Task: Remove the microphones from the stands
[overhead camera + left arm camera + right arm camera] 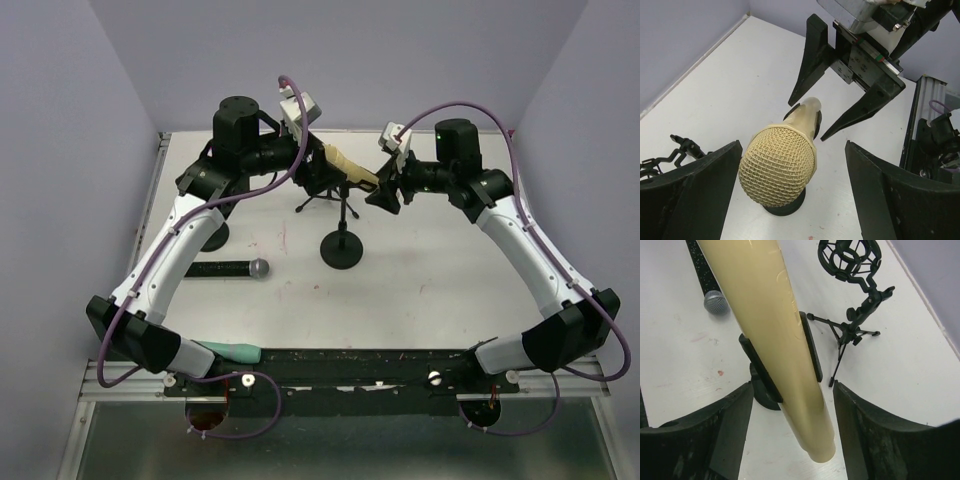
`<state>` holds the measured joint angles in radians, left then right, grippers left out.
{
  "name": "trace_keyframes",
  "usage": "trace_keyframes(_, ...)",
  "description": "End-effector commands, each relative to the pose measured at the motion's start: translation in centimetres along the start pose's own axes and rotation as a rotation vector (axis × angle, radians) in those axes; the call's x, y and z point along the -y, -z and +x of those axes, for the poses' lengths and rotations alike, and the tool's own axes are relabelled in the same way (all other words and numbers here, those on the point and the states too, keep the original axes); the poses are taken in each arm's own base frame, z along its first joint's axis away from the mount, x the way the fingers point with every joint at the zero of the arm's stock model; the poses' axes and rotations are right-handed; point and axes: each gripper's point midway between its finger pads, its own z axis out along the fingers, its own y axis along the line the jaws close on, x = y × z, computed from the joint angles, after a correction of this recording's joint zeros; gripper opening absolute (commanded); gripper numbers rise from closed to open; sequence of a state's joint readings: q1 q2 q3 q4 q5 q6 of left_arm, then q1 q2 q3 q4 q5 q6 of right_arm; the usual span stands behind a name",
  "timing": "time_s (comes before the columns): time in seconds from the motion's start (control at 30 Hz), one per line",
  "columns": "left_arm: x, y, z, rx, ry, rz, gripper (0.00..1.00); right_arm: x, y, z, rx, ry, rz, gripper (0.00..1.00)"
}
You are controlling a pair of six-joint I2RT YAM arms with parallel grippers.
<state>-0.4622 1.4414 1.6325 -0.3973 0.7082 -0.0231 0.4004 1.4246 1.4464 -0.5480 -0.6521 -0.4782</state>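
A cream microphone (347, 166) sits tilted in the black clip (809, 346) of a stand with a round base (340, 250). My left gripper (312, 152) is open, its fingers (695, 195) on either side of the mesh head (777, 167) with gaps on both sides. My right gripper (385, 190) is open around the microphone's tail end (812, 430), below the clip, not touching. In the left wrist view the right gripper (832, 117) shows open behind the handle.
A black microphone (228, 268) with a grey mesh head (716, 302) lies on the table left of the stand. A small black tripod with a shock mount (852, 262) stands behind it, also in the top view (325, 200). Table side rail (922, 125) at right.
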Motion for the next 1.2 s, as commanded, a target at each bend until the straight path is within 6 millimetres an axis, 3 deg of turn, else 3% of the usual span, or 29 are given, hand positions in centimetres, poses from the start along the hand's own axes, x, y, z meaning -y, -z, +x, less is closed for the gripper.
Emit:
trace_keyframes(0.0, 1.2, 1.0, -1.1, 0.039, -0.046, 0.024, 0.93, -0.4, 0.9, -2.5, 0.039, 0.007, -0.007, 0.74)
trace_keyframes(0.17, 1.2, 2.9, -2.2, 0.052, 0.013, 0.001, 0.95, -1.4, 1.7, -3.7, 0.020, 0.014, -0.078, 0.77)
trace_keyframes(0.3, 0.5, 5.0, -1.4, 0.077, -0.037, -0.046, 0.97, -1.1, 1.7, -5.4, 0.063, 0.032, -0.087, 0.80)
trace_keyframes(0.43, 0.3, 6.3, 2.2, 0.084, -0.121, -0.041, 0.98, -0.6, 1.0, -7.3, 0.110, 0.038, -0.121, 0.80)
trace_keyframes(0.53, 1.1, 6.1, 5.0, 0.191, -0.209, 0.003, 0.97, -0.6, 0.1, -7.7, 0.124, 0.065, -0.159, 0.80)
trace_keyframes(0.67, 0.4, 3.3, 7.8, 0.209, -0.223, 0.021, 0.88, -1.5, -1.4, -7.5, 0.118, 0.109, -0.199, 0.79)
trace_keyframes(0.83, -1.2, 0.2, 8.6, 0.259, -0.136, 0.046, 0.81, -2.9, -2.4, -7.8, 0.091, 0.121, -0.231, 0.78)
trace_keyframes(1.0, -1.5, -3.0, 9.6, 0.279, -0.126, 0.069, 0.76, -2.8, -2.9, -9.1, 0.092, 0.091, -0.204, 0.75)
trace_keyframes(1.17, -1.6, -4.9, 9.6, 0.306, -0.071, 0.092, 0.69, -2.3, -3.7, -8.6, 0.064, 0.062, -0.187, 0.63)
